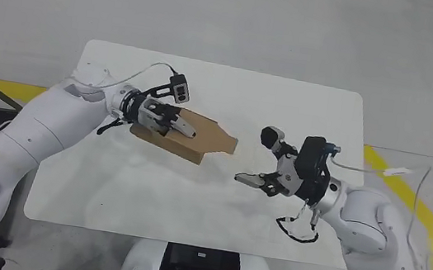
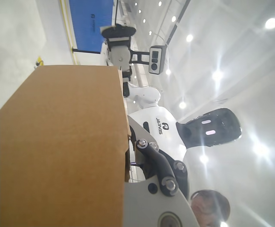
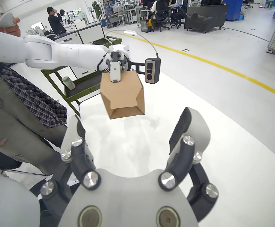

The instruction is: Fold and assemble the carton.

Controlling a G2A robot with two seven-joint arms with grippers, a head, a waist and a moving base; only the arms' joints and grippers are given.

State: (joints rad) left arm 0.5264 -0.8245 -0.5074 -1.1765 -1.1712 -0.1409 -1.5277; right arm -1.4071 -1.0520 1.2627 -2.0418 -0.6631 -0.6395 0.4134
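The carton (image 1: 199, 139) is held over the bench (image 1: 304, 106), left of centre in the top view, with the left jaws clamped on one wall. The right jaws are spread apart, empty, facing its open end. Risk: the carton could be twisted loose from that one-sided grip by flap pressure.

A white, glossy table (image 1: 190, 206) with rounded corners stands on a pale grey floor (image 1: 217, 10) with a yellow line (image 1: 377, 160) past its right edge, the carton (image 1: 199, 139) held above its left half.
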